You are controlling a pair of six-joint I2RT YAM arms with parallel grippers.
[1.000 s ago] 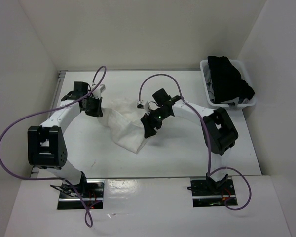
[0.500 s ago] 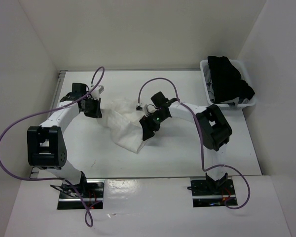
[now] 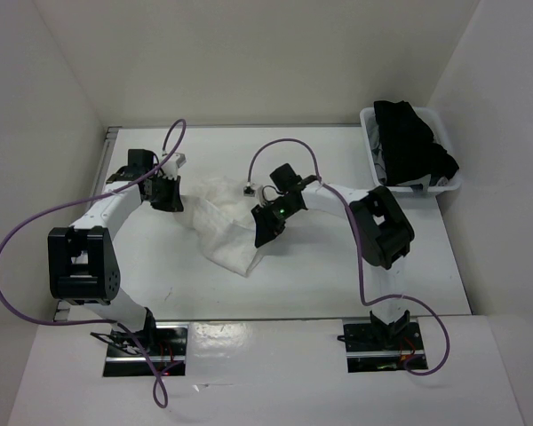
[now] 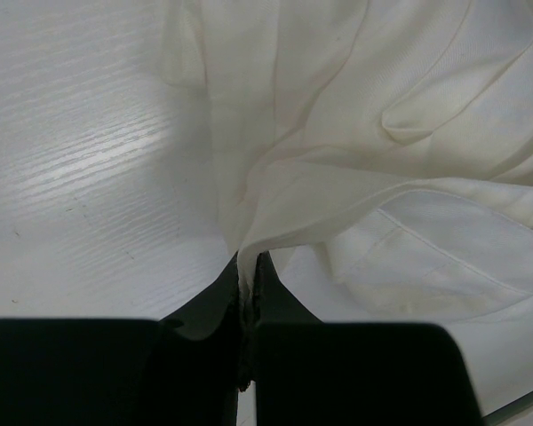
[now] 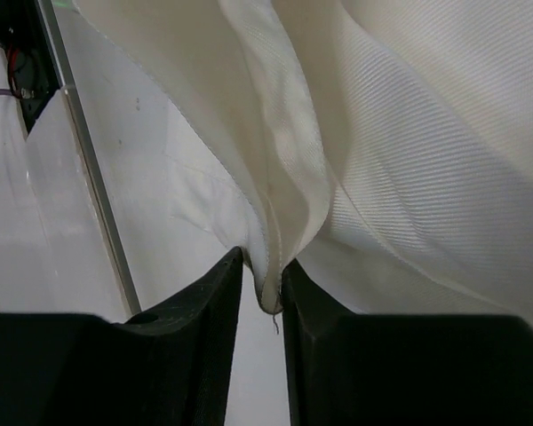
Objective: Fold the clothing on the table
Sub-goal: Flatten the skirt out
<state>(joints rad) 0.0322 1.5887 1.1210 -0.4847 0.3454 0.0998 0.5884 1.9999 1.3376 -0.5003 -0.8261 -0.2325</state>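
Setting: a white-walled booth around a white table (image 3: 320, 275), seen from above and behind two arms.
Skirt: the white pleated skirt (image 3: 220, 226) lies bunched on the table between the two claws. It runs from the left claw down past the right claw, with its free corner just on the near side of the right claw.
Basket: a white basket (image 3: 368, 142) of black garments (image 3: 413, 142) sits well to the right of the right claw, towards the far wall, untouched.
Left claw: the left claw (image 3: 172, 199) is clamped tight on a gathered edge of the skirt, and its wrist view shows folds fanning away from the closed tips (image 4: 246, 277).
Right claw: the right claw (image 3: 263, 238) is drawn narrow with a hem of the skirt hanging between its fingers (image 5: 265, 282). The hem looks pinched, though the wrist view does not quite show whether the pads press it fully.
Progress: early going. Both claws have hold of cloth, but the skirt is crumpled and unevenly spread, and no clean fold is visible. By this reading, spreading it flat and making every fold remain to be done.
Change: a second ago the right claw stood wide over the same hem, and it has since closed in on it. The right arm's elbow has swung slightly towards the left claw. The left arm and the basket look unchanged.
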